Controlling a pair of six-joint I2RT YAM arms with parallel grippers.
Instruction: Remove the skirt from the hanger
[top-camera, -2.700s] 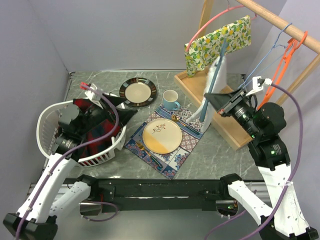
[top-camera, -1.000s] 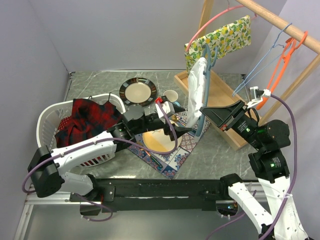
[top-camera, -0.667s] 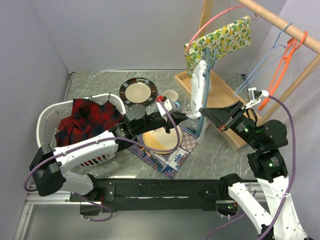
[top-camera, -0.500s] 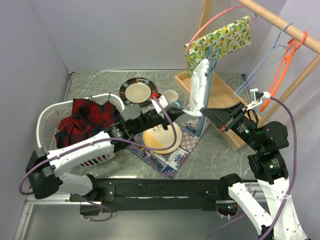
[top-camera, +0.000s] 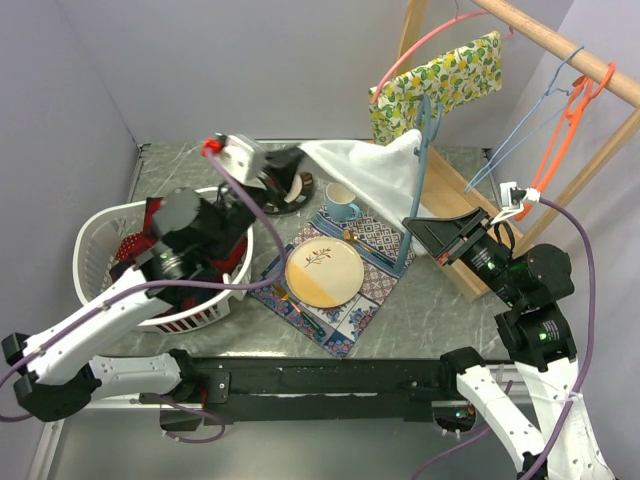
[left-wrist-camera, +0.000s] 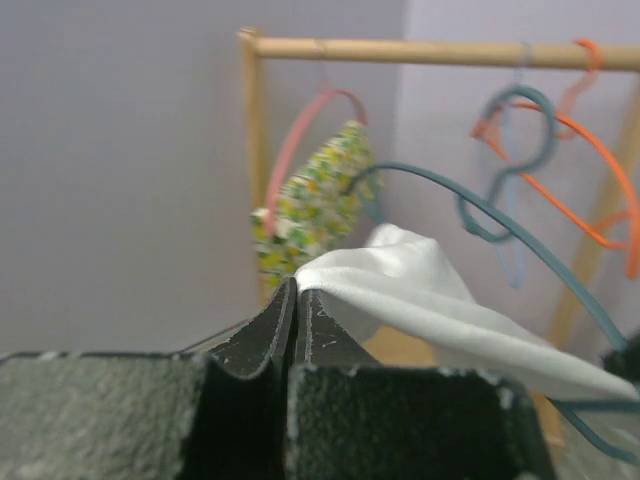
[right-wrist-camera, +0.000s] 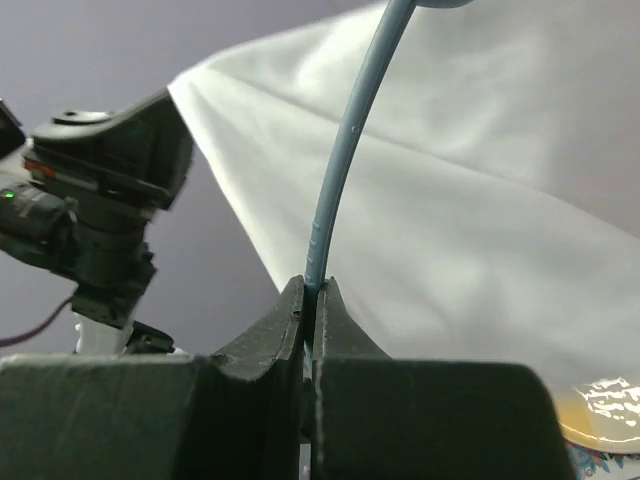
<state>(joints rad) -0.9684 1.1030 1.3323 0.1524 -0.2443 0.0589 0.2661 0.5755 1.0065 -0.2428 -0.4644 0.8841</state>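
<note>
- The white skirt (top-camera: 365, 165) hangs in the air above the worktop (top-camera: 430, 310), stretched leftward from the teal hanger (right-wrist-camera: 340, 170).
- The left gripper (left-wrist-camera: 296, 292) is clamped shut on the skirt's left corner.
- The right gripper (right-wrist-camera: 311, 288) is pinched tight on the hanger's wire.
- The white laundry basket (top-camera: 95, 250) at the left holds a red plaid garment (top-camera: 132, 246).
- The left wrist view shows the skirt draped over the hanger's curve.
- The top view shows the plate (top-camera: 323, 272) and the mug (top-camera: 340, 200) under the skirt.
- Bare worktop lies between the placemat (top-camera: 345, 325) and the wooden rack (top-camera: 560, 45) at the right; the basket sits close to the left wall.
</note>
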